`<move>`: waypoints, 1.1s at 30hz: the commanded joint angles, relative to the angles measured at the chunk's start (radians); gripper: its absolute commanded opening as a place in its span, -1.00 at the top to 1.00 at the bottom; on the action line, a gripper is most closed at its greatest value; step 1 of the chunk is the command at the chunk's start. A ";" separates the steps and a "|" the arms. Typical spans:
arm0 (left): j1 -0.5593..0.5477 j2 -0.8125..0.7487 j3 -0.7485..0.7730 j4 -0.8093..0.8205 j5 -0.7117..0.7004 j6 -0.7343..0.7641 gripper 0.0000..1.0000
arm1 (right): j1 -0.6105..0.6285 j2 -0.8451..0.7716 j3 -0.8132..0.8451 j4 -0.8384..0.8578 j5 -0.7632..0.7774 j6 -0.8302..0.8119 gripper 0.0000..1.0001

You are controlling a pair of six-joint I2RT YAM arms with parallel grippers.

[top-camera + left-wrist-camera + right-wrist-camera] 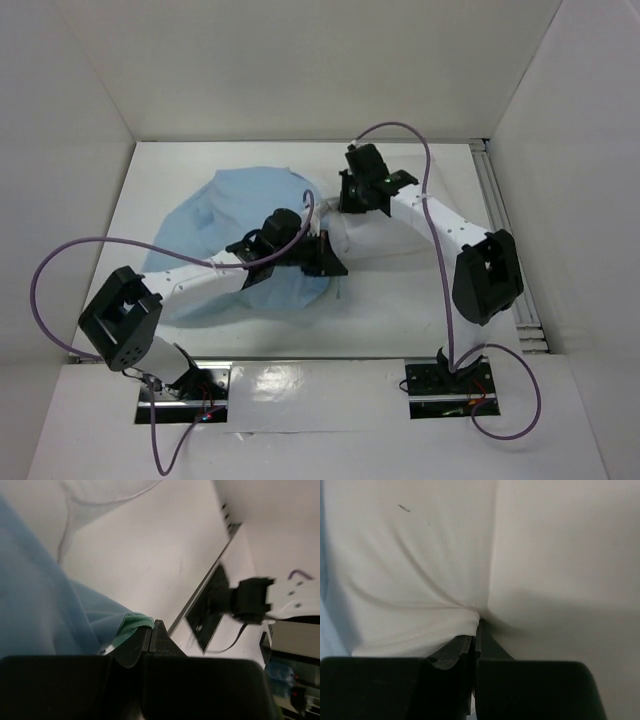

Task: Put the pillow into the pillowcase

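Two white arms [200,275] with bulky black joints [120,320] and looping purple cables [60,260].

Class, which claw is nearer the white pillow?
Right. The right claw pinches the pillow fabric; the left claw is shut on the blue pillowcase edge, beside the pillow.

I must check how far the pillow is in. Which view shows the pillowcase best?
Top external: most of the blue pillowcase shows there. Left wrist shows only a fold, its hem pinched in the left claw. Right wrist shows only a blue sliver.
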 commanded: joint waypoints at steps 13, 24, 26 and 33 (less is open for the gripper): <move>0.077 -0.319 0.337 -0.584 -0.091 0.254 0.08 | 0.185 -0.168 -0.136 0.096 -0.089 0.068 1.00; 0.380 0.023 0.726 -0.920 -0.401 0.243 -0.54 | 0.379 -0.177 -0.017 -0.114 0.193 0.007 0.03; 0.380 0.112 0.846 -0.956 -0.486 0.253 -0.57 | 0.402 -0.194 0.005 -0.181 0.291 0.033 -0.74; 0.380 0.468 1.194 -1.087 -0.737 0.262 -0.59 | 0.299 -0.410 -0.067 -0.206 0.593 0.171 -0.90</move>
